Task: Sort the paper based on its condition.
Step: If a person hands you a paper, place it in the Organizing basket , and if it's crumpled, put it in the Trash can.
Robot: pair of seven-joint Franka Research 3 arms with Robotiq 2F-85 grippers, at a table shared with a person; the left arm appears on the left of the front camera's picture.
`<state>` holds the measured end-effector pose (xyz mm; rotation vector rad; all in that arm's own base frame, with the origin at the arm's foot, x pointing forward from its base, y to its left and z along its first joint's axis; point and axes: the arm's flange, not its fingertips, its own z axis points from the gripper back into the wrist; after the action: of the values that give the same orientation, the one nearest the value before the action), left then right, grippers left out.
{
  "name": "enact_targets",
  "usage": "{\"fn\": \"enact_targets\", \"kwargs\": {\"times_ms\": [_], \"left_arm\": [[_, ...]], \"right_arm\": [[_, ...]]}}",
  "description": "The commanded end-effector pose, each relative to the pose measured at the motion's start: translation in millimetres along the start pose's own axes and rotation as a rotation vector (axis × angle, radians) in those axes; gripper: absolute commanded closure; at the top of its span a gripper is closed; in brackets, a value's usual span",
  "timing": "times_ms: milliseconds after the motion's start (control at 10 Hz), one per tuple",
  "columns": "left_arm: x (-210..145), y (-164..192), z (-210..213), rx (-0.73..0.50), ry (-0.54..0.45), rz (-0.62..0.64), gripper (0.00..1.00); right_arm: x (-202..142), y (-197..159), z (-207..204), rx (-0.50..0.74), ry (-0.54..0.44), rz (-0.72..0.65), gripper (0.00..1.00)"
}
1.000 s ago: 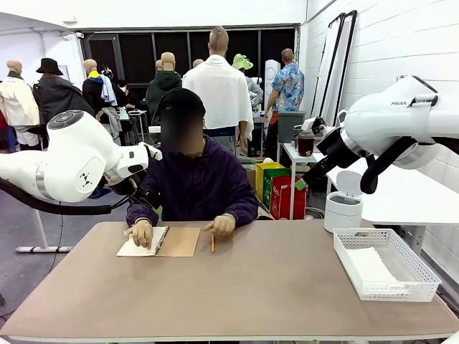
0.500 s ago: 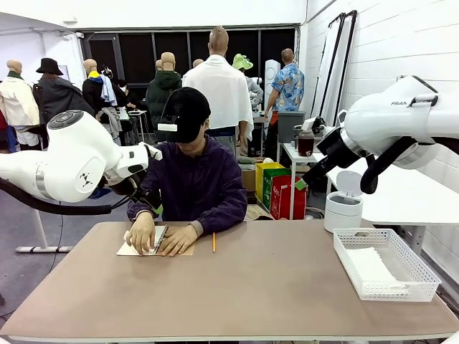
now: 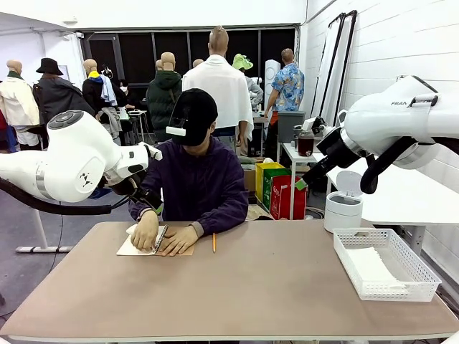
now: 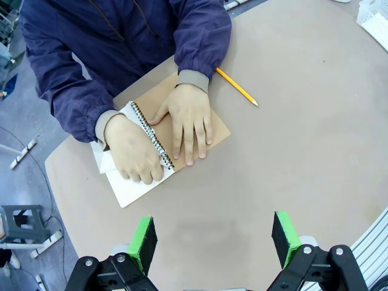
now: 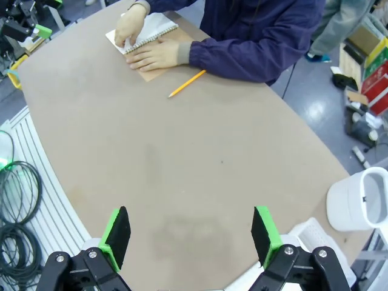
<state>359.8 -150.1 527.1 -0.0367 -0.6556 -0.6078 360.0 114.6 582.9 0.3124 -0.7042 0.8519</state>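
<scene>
White paper lies in the white mesh tray at the table's right. Across the table a person presses both hands on an open spiral notepad with a brown card cover; its white page lies under one hand. My left gripper hangs open high above the table, short of the notepad, nothing between its green pads. My right gripper is also open and empty, high over the table's right half. From the front, the left gripper and right gripper are raised at either side.
A yellow pencil lies on the table just right of the notepad, pencil. A white lidded bin stands on the table's back right corner. Cables lie on the floor past the table edge.
The person's hand left the pencil's side and came down on the notepad cover; their head bowed over it. Both arms stayed still.
</scene>
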Motion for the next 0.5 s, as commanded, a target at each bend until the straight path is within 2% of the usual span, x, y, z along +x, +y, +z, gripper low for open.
{"fn": "enact_targets", "kwargs": {"times_ms": [0, 400], "left_arm": [[-0.4, 1.0, -0.4, -0.006, 0.004, 0.005, 0.00], [-0.4, 1.0, -0.4, -0.006, 0.004, 0.005, 0.00]], "right_arm": [[-0.7, -1.7, -1.3, -0.001, 0.003, -0.003, 0.00], [-0.7, -1.7, -1.3, -0.001, 0.003, -0.003, 0.00]]}}
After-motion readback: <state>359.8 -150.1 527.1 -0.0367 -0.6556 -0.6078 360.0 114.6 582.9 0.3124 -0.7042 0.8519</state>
